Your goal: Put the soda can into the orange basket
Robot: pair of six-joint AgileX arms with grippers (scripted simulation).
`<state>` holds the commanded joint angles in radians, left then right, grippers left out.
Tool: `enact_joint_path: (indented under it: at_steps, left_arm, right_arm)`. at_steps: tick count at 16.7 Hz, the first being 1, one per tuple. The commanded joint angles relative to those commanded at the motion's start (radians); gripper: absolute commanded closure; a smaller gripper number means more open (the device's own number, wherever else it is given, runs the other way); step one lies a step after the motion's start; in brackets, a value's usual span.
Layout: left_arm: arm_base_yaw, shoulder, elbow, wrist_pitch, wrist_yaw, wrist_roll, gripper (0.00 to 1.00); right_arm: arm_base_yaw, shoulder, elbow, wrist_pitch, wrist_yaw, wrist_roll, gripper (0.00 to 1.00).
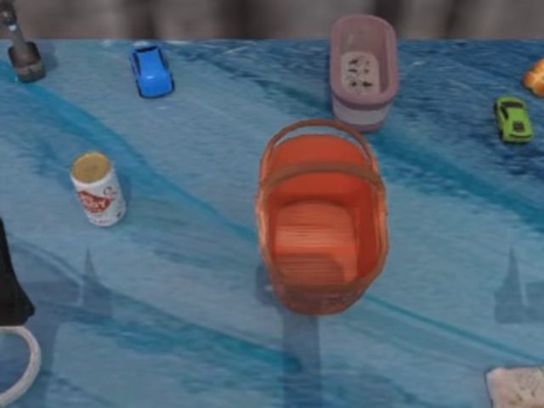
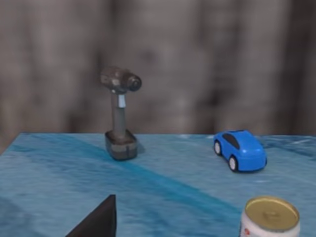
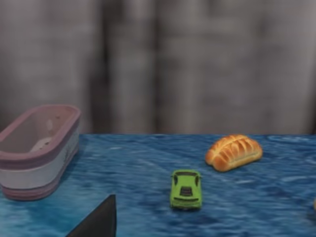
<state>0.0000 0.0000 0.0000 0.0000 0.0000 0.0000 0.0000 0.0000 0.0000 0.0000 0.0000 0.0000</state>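
Blue streaked worktop [image 1: 195, 280], grey blurred wall behind. Far left corner: drill [image 1: 23, 53], upright on its base. At the left edge, my left arm [image 1: 12, 293], parked; I cannot tell its hand's state. Can [image 1: 98, 189]: upright, left of centre, well apart from the basket, gold top up. Blue car [image 1: 151, 70]: near the far edge. Basket [image 1: 321, 217]: centre, handle arched over it, nothing inside. Pink tub [image 1: 364, 71]: just behind the basket. Green car [image 1: 513, 119] and bread [image 1: 535, 78]: far right. My right hand shows nowhere clearly.
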Motion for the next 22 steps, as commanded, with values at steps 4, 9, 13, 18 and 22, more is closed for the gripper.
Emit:
enact_joint_path:
  at_steps: [4,9,13,18,22]
  left_arm:
    - [-0.005,0.030,0.030,-0.018,0.003,0.011,0.00]
    - [-0.030,0.292,0.264,-0.172,0.009,0.101,0.00]
    - [-0.054,0.663,0.558,-0.385,0.008,0.218,0.00]
    - [-0.088,1.217,0.979,-0.703,0.004,0.387,0.00]
    - [-0.112,1.639,1.311,-0.933,0.001,0.514,0.00]
  right_arm:
    - [0.000,0.000,0.000,0.000,0.000,0.000,0.00]
    - [0.000,0.000,0.000,0.000,0.000,0.000,0.00]
    - [0.000,0.000,0.000,0.000,0.000,0.000,0.00]
    - [0.000,0.000,0.000,0.000,0.000,0.000,0.00]
    - [0.000,0.000,0.000,0.000,0.000,0.000,0.00]
